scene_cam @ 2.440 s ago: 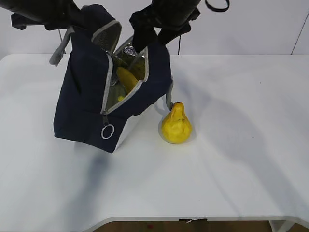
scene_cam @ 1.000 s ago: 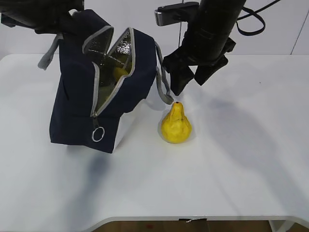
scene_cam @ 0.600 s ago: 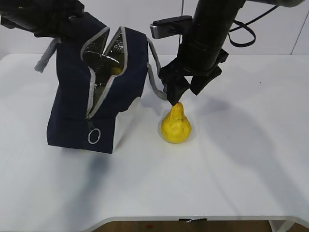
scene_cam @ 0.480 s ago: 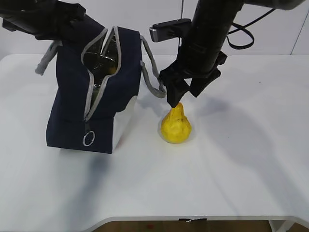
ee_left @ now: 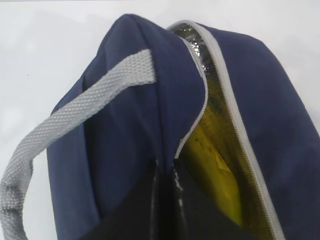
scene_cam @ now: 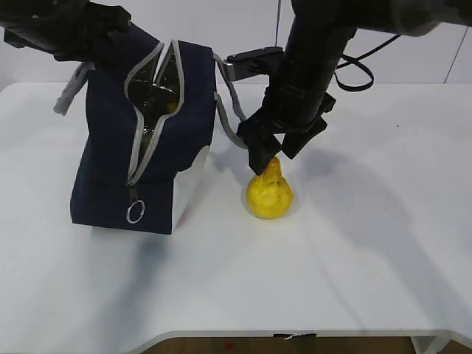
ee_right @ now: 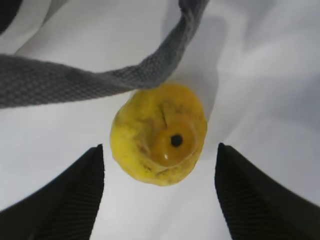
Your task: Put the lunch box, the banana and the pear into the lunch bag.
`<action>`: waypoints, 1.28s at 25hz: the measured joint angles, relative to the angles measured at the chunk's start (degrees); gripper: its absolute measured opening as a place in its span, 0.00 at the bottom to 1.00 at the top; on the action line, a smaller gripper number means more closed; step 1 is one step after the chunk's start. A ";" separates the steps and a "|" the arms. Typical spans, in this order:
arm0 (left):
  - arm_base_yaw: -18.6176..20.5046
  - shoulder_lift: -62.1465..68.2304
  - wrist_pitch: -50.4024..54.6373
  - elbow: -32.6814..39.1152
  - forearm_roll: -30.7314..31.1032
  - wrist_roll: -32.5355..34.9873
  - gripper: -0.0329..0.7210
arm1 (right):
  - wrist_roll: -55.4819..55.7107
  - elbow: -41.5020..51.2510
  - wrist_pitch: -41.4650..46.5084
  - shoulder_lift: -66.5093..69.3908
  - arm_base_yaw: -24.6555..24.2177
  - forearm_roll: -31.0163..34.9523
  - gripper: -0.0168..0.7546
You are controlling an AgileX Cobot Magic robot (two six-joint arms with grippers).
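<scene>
Right gripper (ee_right: 159,192) fingers apart, straddling upright pear (scene_cam: 269,193) on tabletop (scene_cam: 369,243). Left gripper (ee_left: 165,200) fingers clamped on open lunch bag (scene_cam: 147,155) rim; banana (ee_left: 212,175) inside.

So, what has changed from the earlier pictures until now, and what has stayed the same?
The right gripper left the lunch bag opening, swung right and came down over the pear; its open fingers now straddle the pear's neck without gripping. The bag was tipped more upright and shifted slightly left. The left gripper stays shut on the bag's top edge, the banana stays inside, and the pear has not moved.
</scene>
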 joint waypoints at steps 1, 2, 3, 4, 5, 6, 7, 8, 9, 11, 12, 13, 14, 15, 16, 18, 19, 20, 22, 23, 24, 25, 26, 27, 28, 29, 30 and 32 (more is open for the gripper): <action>0.00 0.00 0.00 0.00 0.00 0.00 0.04 | -0.14 0.00 -0.71 0.12 0.00 0.15 0.73; 0.00 0.00 0.00 0.00 0.00 0.00 0.04 | -0.28 0.00 -1.15 0.12 0.00 0.27 0.73; 0.00 0.00 0.00 0.00 0.00 0.00 0.04 | -0.40 0.00 -1.40 0.23 0.00 0.36 0.73; 0.00 0.00 0.00 0.00 0.00 0.00 0.04 | -0.40 0.00 -1.52 0.35 0.00 0.36 0.73; 0.00 0.00 0.00 0.00 0.00 0.00 0.04 | -0.40 0.00 -1.52 0.47 0.00 0.50 0.73; 0.00 0.00 -0.11 0.00 0.00 0.00 0.04 | -0.49 0.00 -1.52 0.88 0.00 0.50 0.73; 0.00 0.00 -0.11 0.00 0.00 0.00 0.04 | -0.49 0.00 -1.59 1.27 0.00 0.50 0.73; 0.00 0.00 -0.11 0.00 0.00 0.00 0.04 | -0.49 0.00 -1.73 1.56 0.00 0.50 0.73; 0.00 0.00 -0.11 0.00 0.00 0.00 0.04 | -0.49 0.00 -1.79 1.95 0.00 0.50 0.73; 0.00 0.00 -0.11 0.00 0.00 0.00 0.04 | -0.51 0.00 -2.03 2.43 0.00 0.50 0.73; 0.00 0.03 -0.11 0.00 0.00 0.00 0.04 | -0.51 0.00 -2.15 2.68 0.00 0.50 0.73; 0.00 0.03 -0.11 0.00 0.00 0.00 0.04 | -0.61 0.00 -2.26 3.01 0.00 0.50 0.72; 0.00 0.03 -0.11 0.00 0.00 0.00 0.04 | -0.61 0.00 -2.36 3.25 0.00 0.50 0.71; 0.00 0.03 -0.11 0.00 0.00 0.00 0.04 | -0.61 0.00 -2.37 3.40 0.00 0.50 0.70; 0.00 0.03 -0.11 0.00 0.00 0.00 0.04 | -0.61 0.00 -2.37 3.68 0.00 0.50 0.69; 0.00 0.03 -0.11 0.00 0.00 0.00 0.04 | -0.61 0.00 -2.37 3.97 0.00 0.50 0.65; 0.00 0.03 -0.11 0.00 0.00 0.00 0.04 | -0.61 0.00 -2.45 3.96 0.00 0.50 0.63; 0.00 0.03 -0.11 0.00 0.00 0.00 0.04 | -0.61 0.00 -2.45 4.09 0.00 0.50 0.61; 0.00 0.03 -0.11 0.00 0.00 0.00 0.04 | -0.61 0.00 -2.59 4.09 0.00 0.53 0.54; 0.00 0.03 -0.11 0.00 0.00 0.00 0.04 | -0.61 0.00 -2.58 4.09 0.00 0.63 0.51; 0.00 0.03 -0.11 0.00 0.00 0.00 0.04 | -0.61 0.00 -2.58 4.09 0.00 0.63 0.49; 0.00 0.03 -0.11 0.00 0.00 0.00 0.04 | -0.61 0.00 -2.58 4.09 0.00 0.76 0.47; 0.00 0.03 -0.11 0.00 0.00 0.00 0.04 | -0.61 0.00 -2.58 4.09 0.00 0.76 0.45; 0.00 0.03 -0.11 0.00 0.00 0.00 0.04 | -0.61 0.00 -2.58 4.09 0.00 0.76 0.45; 0.00 0.03 -0.11 0.00 0.00 0.00 0.04 | -0.61 0.00 -2.58 4.09 0.00 0.76 0.44; 0.00 0.03 -0.11 0.00 0.00 0.00 0.04 | -0.61 0.00 -2.58 4.09 0.00 0.76 0.44; 0.00 0.03 -0.11 0.00 0.00 0.00 0.04 | -0.61 0.00 -2.58 4.09 0.00 0.76 0.44; 0.00 0.03 -0.11 0.00 0.00 0.00 0.04 | -0.61 0.00 -1.97 4.09 0.00 0.76 0.44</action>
